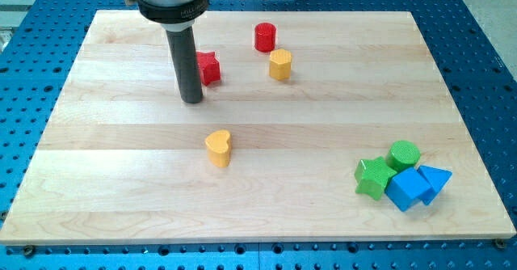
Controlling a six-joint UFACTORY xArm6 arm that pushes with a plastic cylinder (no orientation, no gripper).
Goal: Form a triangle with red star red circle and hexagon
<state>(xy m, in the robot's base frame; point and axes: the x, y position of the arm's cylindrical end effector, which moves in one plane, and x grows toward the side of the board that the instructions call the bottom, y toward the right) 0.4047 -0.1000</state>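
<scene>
On the wooden worktop (121,181), my tip (192,100) sits just left of the red star (209,67), seemingly touching it. The red circle (265,37) and yellow hexagon (280,64) stand close together toward the view's top. A yellow heart (218,148) lies alone mid-board. At lower right cluster a green star (374,177), green circle (403,154), blue cube (407,189) and blue triangle (436,179).

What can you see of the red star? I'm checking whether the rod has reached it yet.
The red star is a small, glossy, plastic-looking block with a star outline, standing flat on the wooden board near the view's top, left of centre. My tip sits just at its left, slightly lower in view; the rod hides the star's left edge, so contact cannot be confirmed. The red circle and yellow hexagon stand apart to its right.
</scene>
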